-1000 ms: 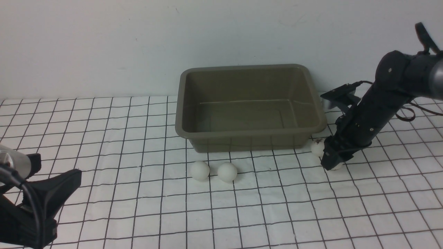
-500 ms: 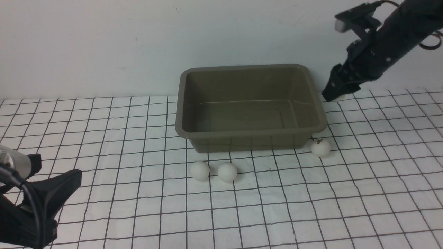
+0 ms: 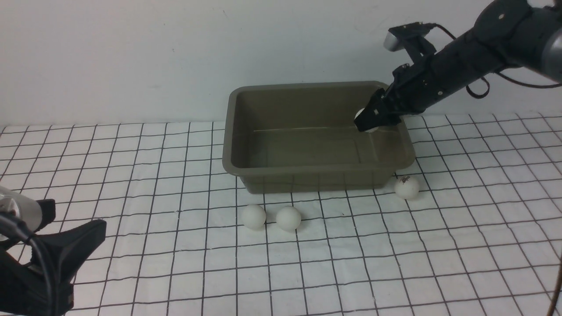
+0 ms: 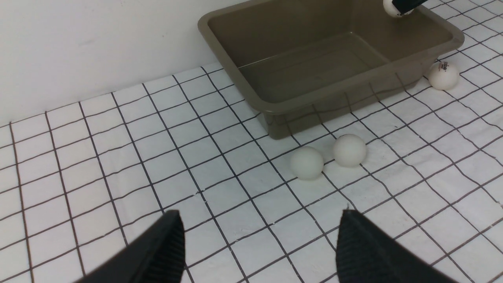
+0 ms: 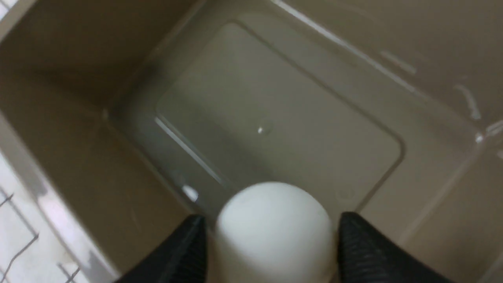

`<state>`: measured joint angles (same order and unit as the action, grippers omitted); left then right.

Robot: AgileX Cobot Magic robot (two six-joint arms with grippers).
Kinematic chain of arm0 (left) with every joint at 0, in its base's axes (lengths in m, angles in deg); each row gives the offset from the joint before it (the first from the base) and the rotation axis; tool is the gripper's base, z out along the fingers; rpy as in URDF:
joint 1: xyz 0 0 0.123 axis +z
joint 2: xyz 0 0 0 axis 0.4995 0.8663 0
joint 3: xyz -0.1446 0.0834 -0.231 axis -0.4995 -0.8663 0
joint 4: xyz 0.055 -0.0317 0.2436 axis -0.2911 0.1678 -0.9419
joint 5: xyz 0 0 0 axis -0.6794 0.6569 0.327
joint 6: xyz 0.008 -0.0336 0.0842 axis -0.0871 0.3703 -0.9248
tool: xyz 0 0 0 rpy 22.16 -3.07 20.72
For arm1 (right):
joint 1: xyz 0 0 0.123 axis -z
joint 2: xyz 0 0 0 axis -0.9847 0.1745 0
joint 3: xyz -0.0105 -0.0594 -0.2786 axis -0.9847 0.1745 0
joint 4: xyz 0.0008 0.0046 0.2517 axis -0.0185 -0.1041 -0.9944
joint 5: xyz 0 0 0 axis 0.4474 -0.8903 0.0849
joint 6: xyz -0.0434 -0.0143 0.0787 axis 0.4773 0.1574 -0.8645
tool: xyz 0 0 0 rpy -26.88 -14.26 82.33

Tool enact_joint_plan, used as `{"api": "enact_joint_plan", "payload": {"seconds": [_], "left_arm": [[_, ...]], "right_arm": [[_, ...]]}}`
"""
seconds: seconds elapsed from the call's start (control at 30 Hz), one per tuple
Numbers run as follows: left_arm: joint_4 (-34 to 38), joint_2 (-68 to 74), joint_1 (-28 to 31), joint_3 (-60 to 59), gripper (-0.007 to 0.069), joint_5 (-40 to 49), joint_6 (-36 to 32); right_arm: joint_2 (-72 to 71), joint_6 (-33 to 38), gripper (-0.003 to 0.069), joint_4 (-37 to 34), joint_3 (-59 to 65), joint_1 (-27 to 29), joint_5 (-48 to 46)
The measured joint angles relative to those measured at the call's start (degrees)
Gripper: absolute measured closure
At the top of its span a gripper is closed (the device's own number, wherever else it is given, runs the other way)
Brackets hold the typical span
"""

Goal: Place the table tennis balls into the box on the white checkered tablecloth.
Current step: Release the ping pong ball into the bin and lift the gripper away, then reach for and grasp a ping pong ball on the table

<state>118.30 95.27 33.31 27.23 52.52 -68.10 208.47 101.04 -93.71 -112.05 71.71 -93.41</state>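
My right gripper [image 3: 368,121] hangs over the right end of the olive-grey box [image 3: 316,172], above its bare floor [image 5: 275,118]. A table tennis ball [image 5: 275,232] sits between the fingers, blurred, with a thin gap on each side; the jaws stand open. On the white checkered tablecloth [image 3: 175,175], two balls [image 3: 253,216] [image 3: 288,218] lie side by side before the box. A third ball [image 3: 406,187], with a dark mark, lies at the box's front right corner. My left gripper [image 4: 259,220] hovers open and empty near the front left.
A plain pale wall stands right behind the box. The cloth is slightly wrinkled around the two front balls [image 4: 307,162].
My right arm rose from the cloth at the box's right corner, swung up and left with a ball, and now holds over the box. Its jaws have just parted.
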Motion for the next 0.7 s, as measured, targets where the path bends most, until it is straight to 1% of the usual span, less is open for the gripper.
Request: {"api": "enact_joint_plan", "payload": {"seconds": [0.07,0.13,0.3,0.53,0.7], "left_arm": [[0.00,0.00,0.00,0.00,0.0157,0.00,0.00],[0.00,0.00,0.00,0.00,0.0157,0.00,0.00],[0.00,0.00,0.00,0.00,0.0157,0.04,0.00],[0.00,0.00,0.00,0.00,0.0157,0.04,0.00],[0.00,0.04,0.00,0.00,0.0157,0.04,0.00]], "right_arm": [[0.00,0.29,0.0160,-0.35,-0.54,0.00,0.37],[-0.34,0.29,0.0138,-0.29,-1.77,0.33,0.27],[-4.27,0.36,0.0145,2.82,-4.78,3.38,-1.99],[-9.47,0.79,0.0154,7.67,-5.61,9.26,-5.84],[-11.46,4.85,0.0155,9.06,-5.62,14.28,-10.68]]}}
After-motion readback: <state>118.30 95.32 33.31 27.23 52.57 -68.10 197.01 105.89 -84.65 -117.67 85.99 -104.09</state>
